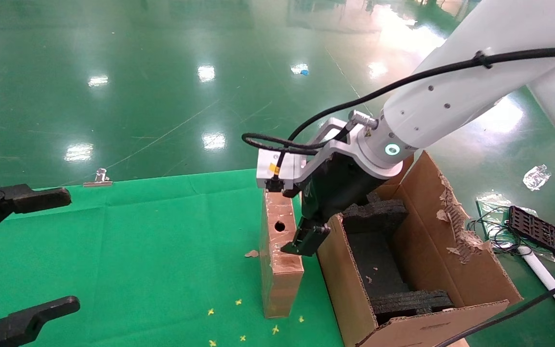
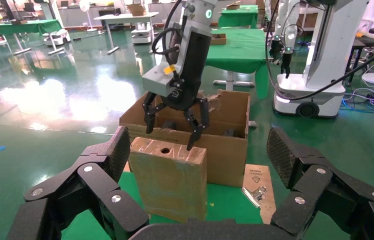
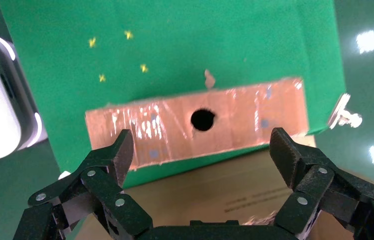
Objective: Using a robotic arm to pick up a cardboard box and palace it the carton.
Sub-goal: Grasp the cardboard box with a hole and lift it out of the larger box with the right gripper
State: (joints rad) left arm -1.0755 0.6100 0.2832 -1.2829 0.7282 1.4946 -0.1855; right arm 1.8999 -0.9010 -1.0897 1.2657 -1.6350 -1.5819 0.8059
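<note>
my right gripper (image 1: 301, 241) spread wide above cardboard box (image 1: 280, 250) | box upright on green cloth (image 1: 138, 250) beside carton (image 1: 455, 260) | not grasped; lift and placing remain | left gripper (image 1: 12, 255) parked, open

Carton (image 1: 455, 270) wall just beside box (image 1: 280, 250)
</note>
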